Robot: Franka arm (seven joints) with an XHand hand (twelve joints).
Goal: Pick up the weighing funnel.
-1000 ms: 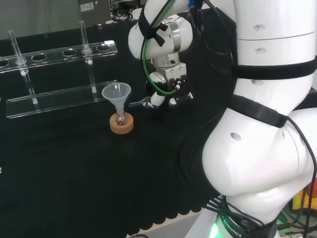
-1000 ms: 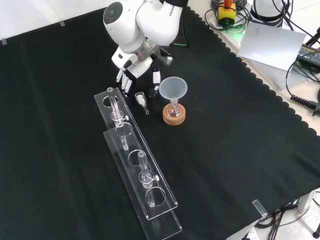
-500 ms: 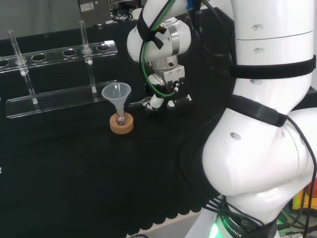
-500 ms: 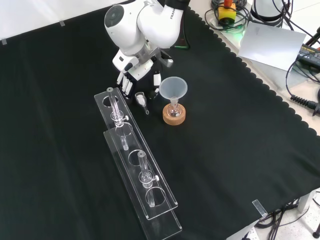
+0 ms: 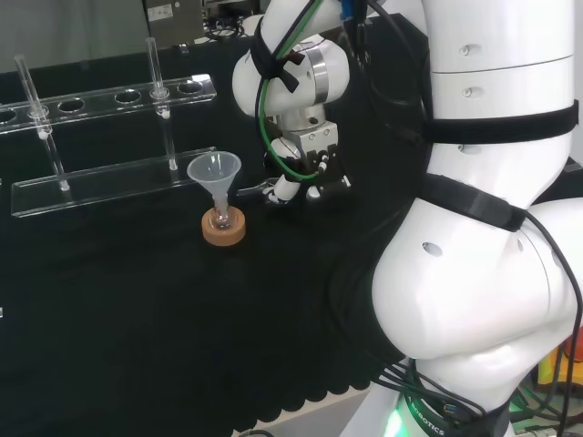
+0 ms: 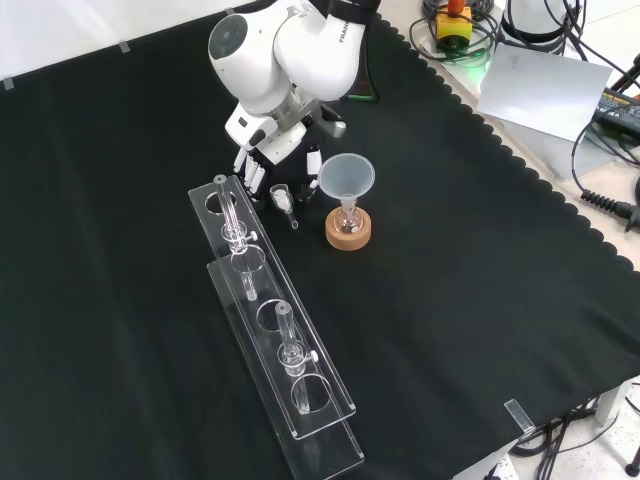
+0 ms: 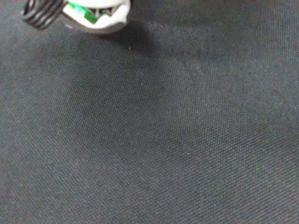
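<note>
The weighing funnel (image 6: 283, 199), a small clear scoop with a short stem, lies on the black cloth between the rack and the big funnel. In the front view the hand (image 6: 268, 158) hangs just above and behind it, fingers (image 6: 247, 170) pointing down at the cloth on one side and the thumb (image 6: 313, 158) on the other. The fingers look straight and hold nothing. In the head view the hand (image 5: 301, 185) sits low over the cloth with the weighing funnel (image 5: 256, 189) sticking out to its left. The wrist view has bare cloth close up and a blurred white part of the hand (image 7: 96, 13).
The big funnel (image 6: 346, 177) stands in a small flask on a cork ring (image 6: 348, 236), just right of the weighing funnel in the front view. A clear two-tier tube rack (image 6: 272, 322) with a few glass tubes runs along its left; in the head view the rack (image 5: 109, 137) lies behind.
The hand has come down a little and shifted slightly left in the head view, closer over the weighing funnel. The weighing funnel, big funnel and rack have not moved.
</note>
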